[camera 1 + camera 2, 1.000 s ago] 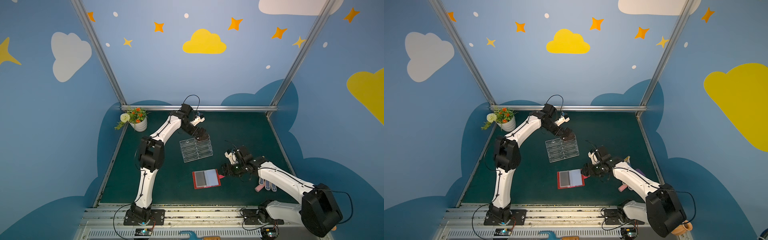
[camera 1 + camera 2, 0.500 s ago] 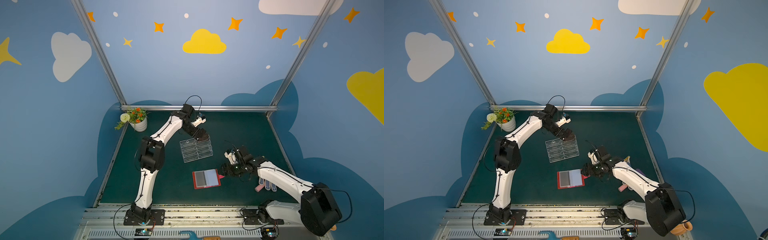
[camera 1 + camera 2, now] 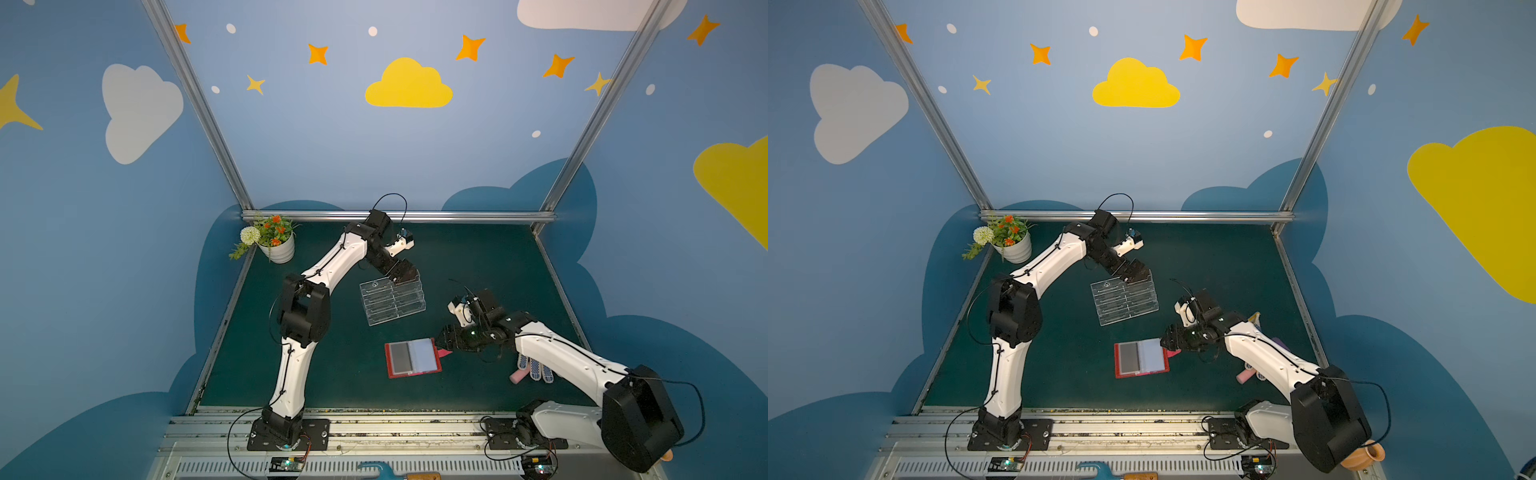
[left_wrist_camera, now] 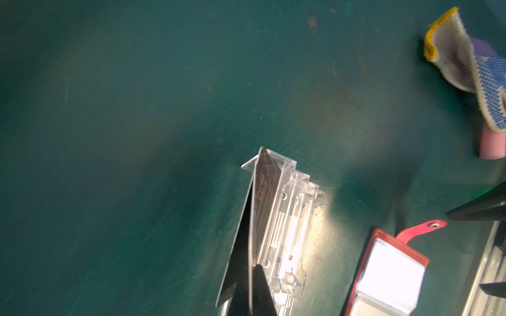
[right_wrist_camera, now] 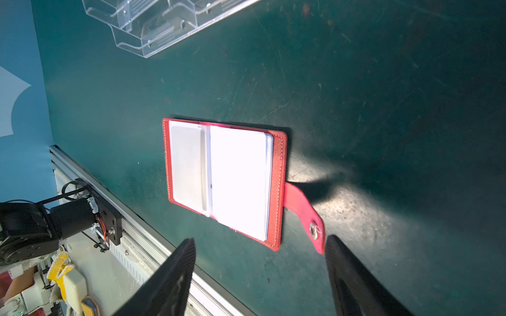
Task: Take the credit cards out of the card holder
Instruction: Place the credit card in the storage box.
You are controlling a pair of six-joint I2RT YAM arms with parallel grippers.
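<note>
Walls (image 3: 332, 158): blue, three sides; painted yellow cloud (image 3: 408, 85), white cloud (image 3: 139, 110), orange stars (image 3: 470, 48), dark-blue cloud shapes low down.
Posts (image 3: 195, 104): aluminium, rear corners; crossbar (image 3: 457, 216) between.
Floor: dark green mat (image 3: 478, 257), scuffed; brownish specks, possibly rust.
Potted flowers (image 3: 276, 243): rear corner.
Slotted rail (image 3: 415, 428): front edge.
Light: even.
</note>
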